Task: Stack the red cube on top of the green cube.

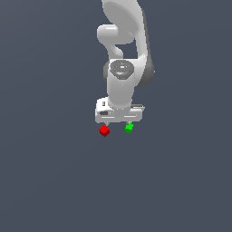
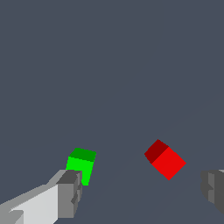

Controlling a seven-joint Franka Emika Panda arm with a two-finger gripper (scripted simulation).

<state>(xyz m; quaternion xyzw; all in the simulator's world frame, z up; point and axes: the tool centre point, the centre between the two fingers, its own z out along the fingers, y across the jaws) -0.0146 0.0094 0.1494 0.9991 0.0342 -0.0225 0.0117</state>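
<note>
Bare simulated scene: featureless flat grey ground [image 1: 50, 181].

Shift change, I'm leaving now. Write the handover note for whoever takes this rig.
Gripper: open, holding nothing.
Red cube: on the floor, between the open fingers in the wrist view, not gripped.
Green cube: on the floor beside it, apart from it, partly behind one finger.
Done: nothing stacked.
Left: grasp the red cube, lift it, set it on the green cube, release.

Red cube [image 1: 104, 131] beside green cube [image 1: 129, 128], seemingly apart.
</note>
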